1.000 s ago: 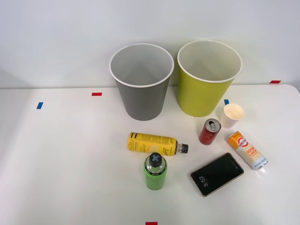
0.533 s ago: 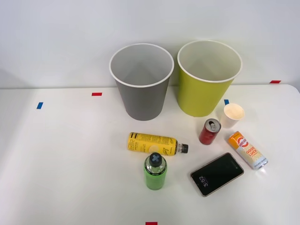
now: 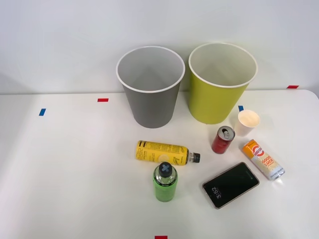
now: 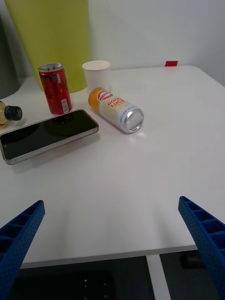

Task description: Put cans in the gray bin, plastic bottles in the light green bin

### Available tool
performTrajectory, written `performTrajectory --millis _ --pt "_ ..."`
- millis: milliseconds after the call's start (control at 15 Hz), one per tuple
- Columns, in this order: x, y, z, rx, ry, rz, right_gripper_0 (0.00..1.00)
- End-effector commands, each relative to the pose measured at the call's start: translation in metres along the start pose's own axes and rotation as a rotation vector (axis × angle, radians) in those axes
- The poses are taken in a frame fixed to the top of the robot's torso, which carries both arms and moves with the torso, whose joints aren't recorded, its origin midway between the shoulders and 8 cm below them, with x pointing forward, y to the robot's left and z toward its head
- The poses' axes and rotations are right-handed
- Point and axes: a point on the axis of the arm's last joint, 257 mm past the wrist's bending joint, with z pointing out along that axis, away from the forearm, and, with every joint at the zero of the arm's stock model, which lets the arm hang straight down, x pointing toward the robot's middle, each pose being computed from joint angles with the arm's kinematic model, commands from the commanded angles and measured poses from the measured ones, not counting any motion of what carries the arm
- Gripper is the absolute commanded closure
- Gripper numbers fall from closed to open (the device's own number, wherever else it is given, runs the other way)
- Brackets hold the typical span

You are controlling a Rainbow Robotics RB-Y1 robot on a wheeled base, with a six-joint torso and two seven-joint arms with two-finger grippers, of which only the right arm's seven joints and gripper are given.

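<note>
Orange-and-white can (image 4: pixel 116 111) lies on its side beside the smartphone (image 4: pixel 49 133), silver end facing the right gripper's (image 4: pixel 112 243) wide-apart fingers (image 4: pixel 21 229).

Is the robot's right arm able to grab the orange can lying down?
Probably yes. The orange can lies on its side on bare table, apart from the phone and paper cup, and the right gripper is open facing it.

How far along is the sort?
Nothing done: the gray bin and light green bin look empty. Nothing in hand: the right gripper is open above the table edge. Left: red can, orange can, yellow bottle, green bottle.
</note>
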Motion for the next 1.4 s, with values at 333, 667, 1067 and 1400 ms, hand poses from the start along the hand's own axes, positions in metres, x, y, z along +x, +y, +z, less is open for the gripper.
performTrajectory --millis 333,667,1067,1400 --pt "-0.0094 0.0039 0.0164 -0.007 -0.035 0.003 0.00" --pt "-0.0094 0.0039 0.0164 -0.007 -0.035 0.003 0.00" --pt "-0.0094 0.0039 0.0164 -0.007 -0.035 0.003 0.00" --pt "-0.0094 0.0039 0.0164 -0.007 -0.035 0.003 0.00"
